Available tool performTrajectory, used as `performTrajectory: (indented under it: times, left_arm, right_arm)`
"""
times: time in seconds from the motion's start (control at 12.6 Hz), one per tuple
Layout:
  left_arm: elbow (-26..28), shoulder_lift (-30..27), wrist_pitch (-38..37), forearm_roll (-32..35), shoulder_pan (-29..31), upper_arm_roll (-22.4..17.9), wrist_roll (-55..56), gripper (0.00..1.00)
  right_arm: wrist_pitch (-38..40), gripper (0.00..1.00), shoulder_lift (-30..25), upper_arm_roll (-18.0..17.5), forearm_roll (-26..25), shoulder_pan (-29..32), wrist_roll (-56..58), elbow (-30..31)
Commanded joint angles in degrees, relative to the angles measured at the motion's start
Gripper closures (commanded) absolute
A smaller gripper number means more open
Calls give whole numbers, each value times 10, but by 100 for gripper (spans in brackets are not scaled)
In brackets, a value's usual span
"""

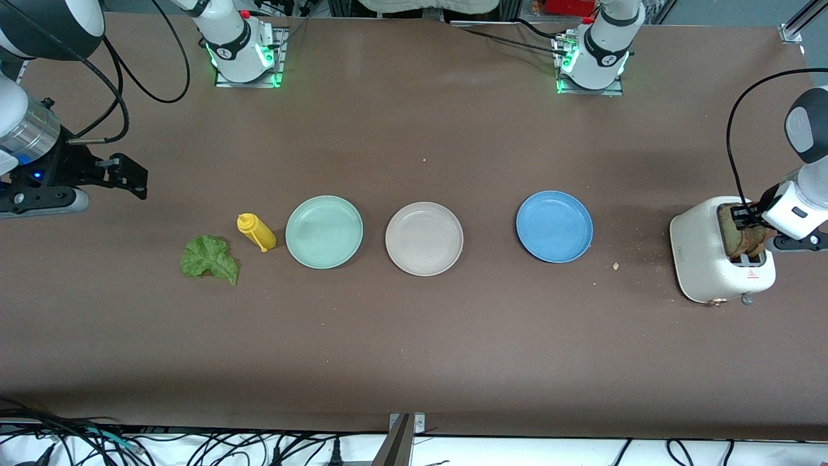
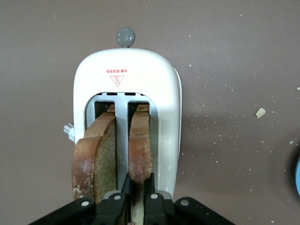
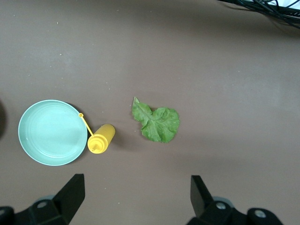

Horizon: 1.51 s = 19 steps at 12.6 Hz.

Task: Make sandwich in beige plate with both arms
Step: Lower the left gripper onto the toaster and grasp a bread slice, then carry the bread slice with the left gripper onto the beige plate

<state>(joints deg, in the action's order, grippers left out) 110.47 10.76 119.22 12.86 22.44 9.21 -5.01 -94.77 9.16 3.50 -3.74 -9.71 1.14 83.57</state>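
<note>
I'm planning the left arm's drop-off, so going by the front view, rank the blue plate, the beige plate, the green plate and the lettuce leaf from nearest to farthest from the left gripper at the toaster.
From the left gripper, shut on a bread slice in the toaster:
1. Blue plate, closest to the toaster.
2. Beige plate, mid-table.
3. Green plate, toward the right arm's end.
4. Lettuce leaf, farthest toward that end.

The only marking is on the white toaster (image 2: pixel 126 93): a small red triangle warning sign (image 2: pixel 117 80) with a short line of red characters above it, too small to read. It sits on the toaster's top face, past the slots from the left tool (image 2: pixel 138 199). Nothing else carries readable text.
</note>
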Motion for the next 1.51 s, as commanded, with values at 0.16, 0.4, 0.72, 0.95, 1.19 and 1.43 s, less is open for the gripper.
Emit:
performTrajectory:
  times: [0.16, 0.4, 0.72, 0.95, 1.19, 1.43]
  left_arm:
    - [-56, -28, -105, 34, 4, 25, -4, 100]
    - [-115, -28, -177, 34, 4, 73, -4, 100]
    - [-134, -28, -226, -40, 2, 154, 3, 100]
    - [-139, -19, -231, -164, 0, 205, 12, 100]
    - [-162, 69, -225, -238, -62, 230, 18, 100]
    - [-208, 152, -223, -367, -86, 230, 18, 100]
  right_arm:
    - [-2, 0, -10, 0, -8, 0, -3, 7]
    - [-1, 0, -10, 0, -8, 0, -3, 7]
    - [-1, 0, -10, -1, -8, 0, -3, 7]
    - [-2, 0, -10, -1, -8, 0, -3, 7]
    - [-2, 0, -10, 0, -8, 0, -3, 7]
    - [-1, 0, -10, 0, -8, 0, -5, 7]
